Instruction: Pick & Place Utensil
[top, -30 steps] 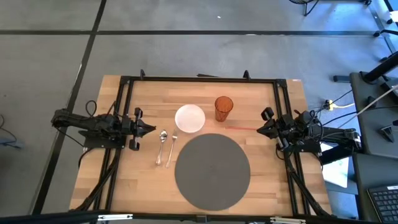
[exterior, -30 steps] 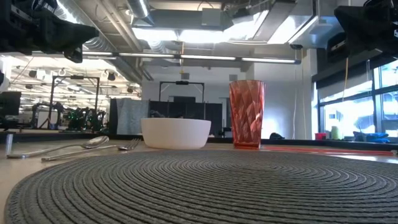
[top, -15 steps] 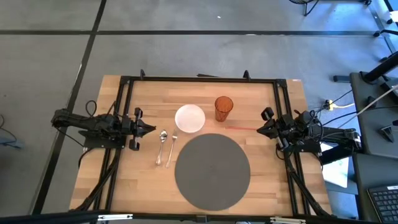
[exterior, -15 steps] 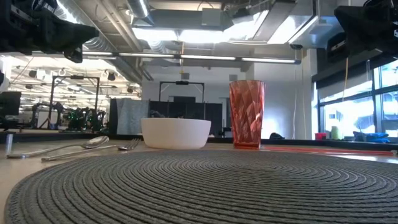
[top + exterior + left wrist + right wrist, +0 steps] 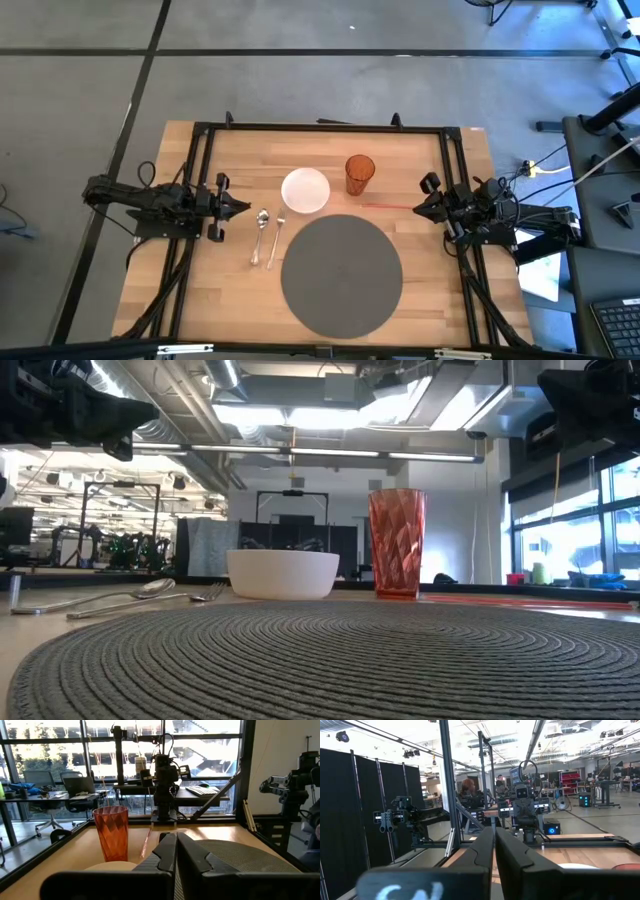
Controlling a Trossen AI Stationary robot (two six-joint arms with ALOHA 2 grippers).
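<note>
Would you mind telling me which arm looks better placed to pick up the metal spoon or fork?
Probably the left. The left gripper, shut, sits just beside the silver metal spoon and silver metal fork; the right gripper waits beyond the round grey woven placemat.

A grey concrete floor (image 5: 300,90), crossed by dark seams, is stretching around the table. Daylight is coming through tall windows (image 5: 100,750) well beyond the left gripper (image 5: 176,840), where desks (image 5: 45,800) and an office chair (image 5: 75,787) are standing. Ceiling lights (image 5: 290,415) are glowing among exposed ducts (image 5: 160,425). Black curtain panels (image 5: 350,815) are hanging beside the right gripper (image 5: 493,834).
</note>
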